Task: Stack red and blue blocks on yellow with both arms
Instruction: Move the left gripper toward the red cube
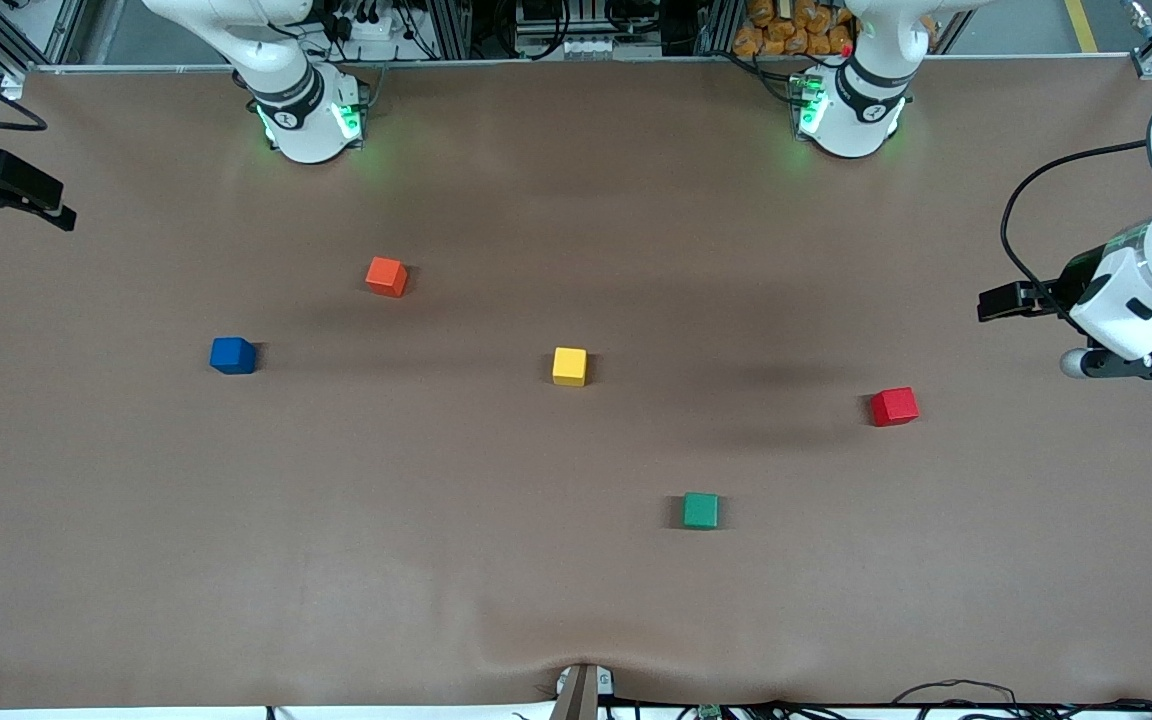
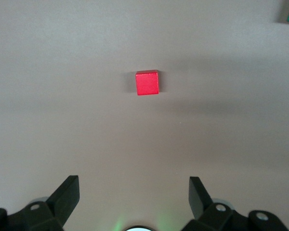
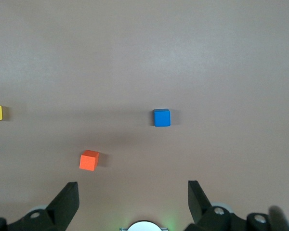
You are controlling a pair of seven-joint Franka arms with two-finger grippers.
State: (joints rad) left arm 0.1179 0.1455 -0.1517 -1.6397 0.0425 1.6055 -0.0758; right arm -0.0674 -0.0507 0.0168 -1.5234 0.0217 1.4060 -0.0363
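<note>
Left gripper (image 2: 134, 199) fingers spread wide, empty, up over the left arm's end of the table; red block (image 2: 147, 83) lies straight ahead of it, on the table, well apart. Right gripper (image 3: 133, 202) also spread, empty, over the right arm's end; blue block (image 3: 162, 117) ahead, orange-red cube (image 3: 89, 160) beside its path. Yellow block (image 1: 569, 366) mid-table between the two. Each arm nearer its own block: left takes red, right takes blue
</note>
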